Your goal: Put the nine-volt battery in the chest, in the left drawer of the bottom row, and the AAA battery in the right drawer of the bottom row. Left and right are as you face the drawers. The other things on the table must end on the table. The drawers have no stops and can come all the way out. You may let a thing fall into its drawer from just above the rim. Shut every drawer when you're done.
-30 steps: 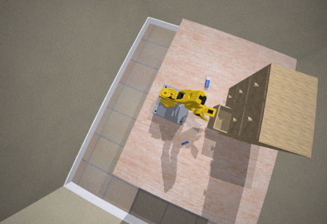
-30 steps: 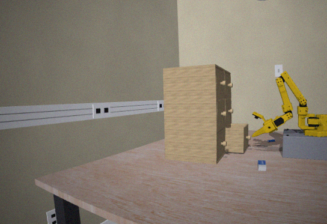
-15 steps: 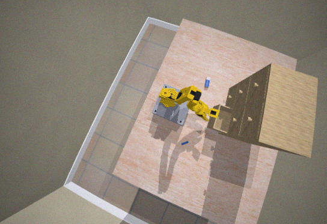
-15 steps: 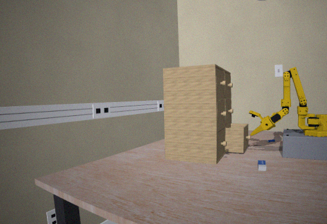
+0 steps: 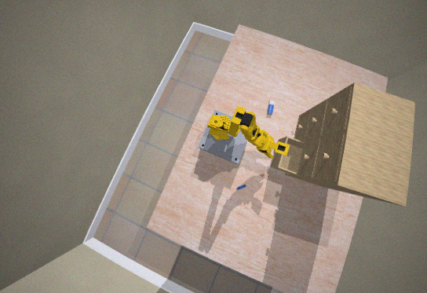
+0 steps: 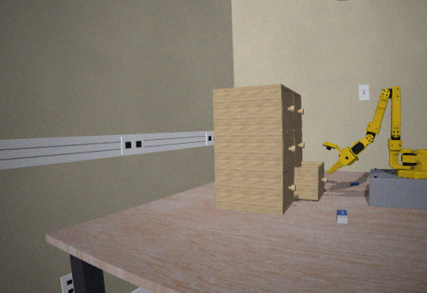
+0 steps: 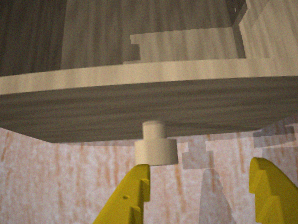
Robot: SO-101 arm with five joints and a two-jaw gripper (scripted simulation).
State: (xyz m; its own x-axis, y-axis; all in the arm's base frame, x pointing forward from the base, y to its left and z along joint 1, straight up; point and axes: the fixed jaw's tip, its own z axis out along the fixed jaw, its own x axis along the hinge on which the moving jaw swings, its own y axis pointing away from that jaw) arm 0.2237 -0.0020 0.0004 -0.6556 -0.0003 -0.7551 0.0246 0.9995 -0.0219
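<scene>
Okay: your gripper (image 5: 271,156) (image 6: 329,173) (image 7: 200,167) has its fingers parted, nothing between them, tips just short of the knob (image 6: 324,179) (image 7: 156,151) on the right bottom drawer (image 5: 290,162) (image 6: 308,181) (image 7: 150,70). That drawer stands well out from the chest (image 5: 377,141) (image 6: 249,149). Risk: with no stops, one more pull could bring it off. The knob sits toward one finger, so a low or sideways sweep might snag it and drag or twist the drawer. Lift clear of the rim first, I'd say.

Both batteries lie on the table (image 5: 298,63) (image 6: 196,247): nine-volt battery (image 5: 271,108) (image 6: 342,216) left of the arm's reach line, AAA battery (image 5: 241,187) (image 6: 354,184) to the right. Room is tight between base (image 5: 235,158) (image 6: 392,192) and drawer front; the side toward each battery looks wider. Left bottom drawer (image 5: 299,131) (image 6: 288,196) looks shut.
</scene>
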